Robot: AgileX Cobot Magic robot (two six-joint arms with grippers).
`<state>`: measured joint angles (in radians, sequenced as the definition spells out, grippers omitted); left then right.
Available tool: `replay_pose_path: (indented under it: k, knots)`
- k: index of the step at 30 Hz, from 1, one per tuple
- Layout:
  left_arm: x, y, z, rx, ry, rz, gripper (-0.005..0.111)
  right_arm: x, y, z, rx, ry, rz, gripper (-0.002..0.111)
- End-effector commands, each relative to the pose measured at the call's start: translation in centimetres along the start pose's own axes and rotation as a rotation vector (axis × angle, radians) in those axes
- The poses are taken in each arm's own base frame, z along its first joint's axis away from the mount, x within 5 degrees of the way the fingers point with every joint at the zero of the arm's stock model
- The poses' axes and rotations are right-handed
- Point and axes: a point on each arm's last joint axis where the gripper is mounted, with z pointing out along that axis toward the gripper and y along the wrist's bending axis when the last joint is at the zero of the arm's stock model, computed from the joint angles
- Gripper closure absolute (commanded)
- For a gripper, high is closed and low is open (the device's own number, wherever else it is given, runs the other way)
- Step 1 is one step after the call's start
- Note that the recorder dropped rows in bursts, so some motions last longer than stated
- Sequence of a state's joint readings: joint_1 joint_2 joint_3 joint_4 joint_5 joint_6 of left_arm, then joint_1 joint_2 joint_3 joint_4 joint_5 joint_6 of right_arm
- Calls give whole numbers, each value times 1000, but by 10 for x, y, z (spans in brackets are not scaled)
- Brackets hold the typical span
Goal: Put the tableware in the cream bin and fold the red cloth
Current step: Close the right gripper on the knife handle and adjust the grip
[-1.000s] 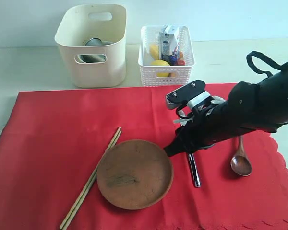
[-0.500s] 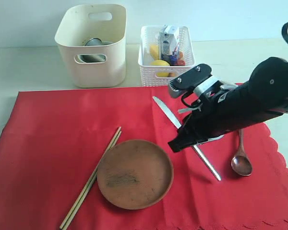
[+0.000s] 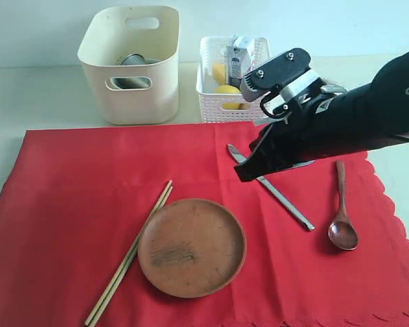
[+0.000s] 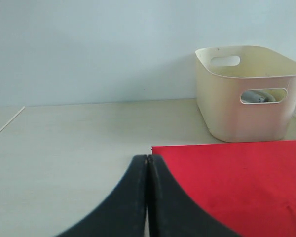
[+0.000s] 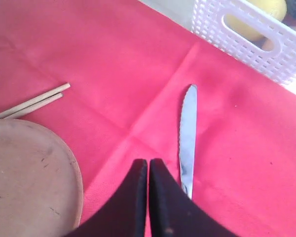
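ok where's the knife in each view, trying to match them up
exterior view: the metal knife runs slanted over the red cloth, between the wooden plate and the spoon, partly hidden by the arm.
right wrist view: its blade shows beside the closed right gripper, tip toward the white basket.
left wrist view: not in it.
shared landmark: the red cloth, in all three.

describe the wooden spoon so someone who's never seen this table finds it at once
Start at the big red cloth and go to its scalloped right edge in the exterior view. There, right of the metal knife and the round brown plate, lies the wooden spoon, bowl toward the camera. It alone is dark wood with a rounded bowl; the knife is silvery, the chopsticks pale and thin.
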<state>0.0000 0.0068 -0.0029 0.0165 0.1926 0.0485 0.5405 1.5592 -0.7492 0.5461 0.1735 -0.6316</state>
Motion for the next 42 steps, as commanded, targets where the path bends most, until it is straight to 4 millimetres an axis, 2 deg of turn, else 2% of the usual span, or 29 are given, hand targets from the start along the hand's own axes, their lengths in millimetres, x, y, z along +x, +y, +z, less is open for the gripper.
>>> replay_pose_path:
  k: [1, 4, 11, 17, 20, 25, 30, 34, 38, 42]
  knots:
    - [1, 0, 0, 1, -4, -6, 106, -2, -2, -1, 4, -6, -2, 106]
    - [1, 0, 0, 1, -4, -6, 106, 1, -3, 8, 13, 10, 1, 97]
    - [1, 0, 0, 1, -4, -6, 106, 20, -13, 49, 75, 72, -10, 57]
    - [1, 0, 0, 1, -4, -6, 106, 38, -36, 64, 111, 144, 31, 54]
    - [1, 0, 0, 1, -4, -6, 106, 45, -38, 71, 107, 179, 32, 54]
    - [1, 0, 0, 1, -4, -6, 106, 52, -37, 79, 101, 208, 7, 61]
    - [1, 0, 0, 1, -4, -6, 106, 52, -37, 79, 97, 214, -9, 89]
    - [1, 0, 0, 1, -4, -6, 106, 53, -36, 78, 85, 227, -13, 106]
    - [1, 0, 0, 1, -4, -6, 106, 47, -34, 69, 72, 217, -13, 108]
    - [1, 0, 0, 1, -4, -6, 106, 32, -33, 51, 71, 157, -14, 108]
